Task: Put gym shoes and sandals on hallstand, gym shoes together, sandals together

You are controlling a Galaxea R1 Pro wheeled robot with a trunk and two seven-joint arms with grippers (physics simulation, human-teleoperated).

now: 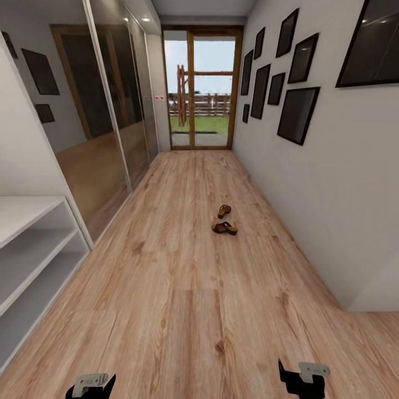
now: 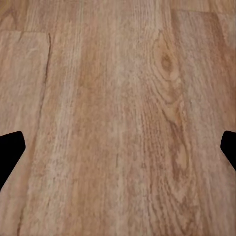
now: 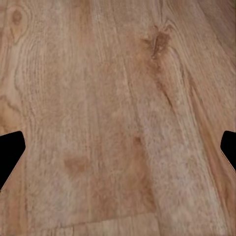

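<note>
Head view: sandals (image 1: 224, 220) lie mid-corridor on the floor (image 1: 183, 310), well ahead; rack (image 1: 33, 244) at left, nothing seen on its shelves.
Base should be driven closer and squared to the sandals before any reach. Left gripper (image 2: 118, 152) and right gripper (image 3: 118, 152) are spread wide, empty, over bare wood planks. Glass door (image 1: 202, 88) at far end, dark frames (image 1: 299, 113) on right wall.

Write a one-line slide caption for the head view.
Two brown sandals lie apart on the corridor floor ahead, the pale hallstand at left, both open tools low in frame.
</note>
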